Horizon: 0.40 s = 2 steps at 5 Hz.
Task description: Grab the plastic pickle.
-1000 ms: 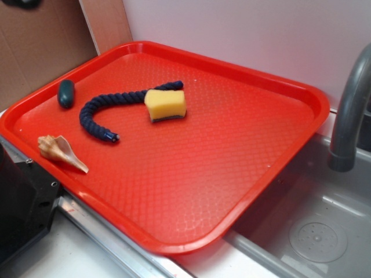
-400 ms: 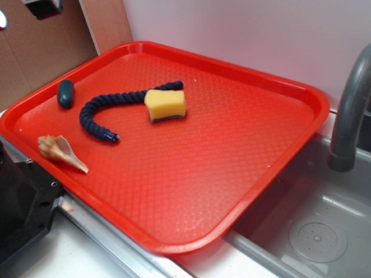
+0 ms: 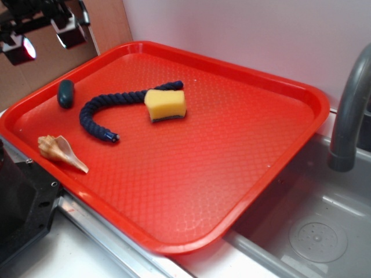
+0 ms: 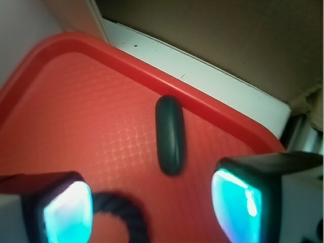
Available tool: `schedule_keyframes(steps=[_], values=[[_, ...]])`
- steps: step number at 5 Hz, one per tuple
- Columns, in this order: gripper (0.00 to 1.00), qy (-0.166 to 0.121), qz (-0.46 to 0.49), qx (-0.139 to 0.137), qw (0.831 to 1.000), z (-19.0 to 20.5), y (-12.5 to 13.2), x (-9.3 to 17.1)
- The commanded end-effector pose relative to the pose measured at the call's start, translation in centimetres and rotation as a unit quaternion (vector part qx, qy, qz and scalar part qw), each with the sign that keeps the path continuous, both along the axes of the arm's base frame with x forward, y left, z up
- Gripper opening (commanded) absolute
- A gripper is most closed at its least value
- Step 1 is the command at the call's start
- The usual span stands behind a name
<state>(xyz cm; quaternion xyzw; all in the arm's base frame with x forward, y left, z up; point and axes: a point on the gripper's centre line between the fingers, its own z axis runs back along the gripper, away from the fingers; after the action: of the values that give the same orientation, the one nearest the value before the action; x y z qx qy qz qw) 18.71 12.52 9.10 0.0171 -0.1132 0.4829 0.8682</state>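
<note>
The plastic pickle (image 3: 66,93), a small dark teal oval, lies near the far left rim of the red tray (image 3: 243,145). In the wrist view the pickle (image 4: 170,134) sits lengthwise ahead of the fingers, close to the tray rim (image 4: 152,76). My gripper (image 3: 46,39) hangs high at the top left, above and behind the pickle, open with nothing between its fingers. The wrist view shows the gripper (image 4: 152,210) with its two pads wide apart and the pickle beyond the gap.
A dark-blue twisted rope (image 3: 107,110) curves beside the pickle, and a yellow sponge (image 3: 166,105) sits at its far end. A seashell (image 3: 59,152) lies near the tray's left front edge. A grey faucet (image 3: 351,110) and sink (image 3: 313,231) are at the right.
The gripper has come down into the exterior view at the top left, from barely showing to plainly visible above the tray's corner. Objects on the tray have not moved.
</note>
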Motion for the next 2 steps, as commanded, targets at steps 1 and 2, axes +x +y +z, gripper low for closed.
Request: schedule_keyframes(steps=[1,2], values=[[1.0,0.02,-0.009,0.013,1.0,-3.3,2.7,0.0],[1.0,0.045,-0.025,0.02,0.998,-5.7,3.0,0.3]])
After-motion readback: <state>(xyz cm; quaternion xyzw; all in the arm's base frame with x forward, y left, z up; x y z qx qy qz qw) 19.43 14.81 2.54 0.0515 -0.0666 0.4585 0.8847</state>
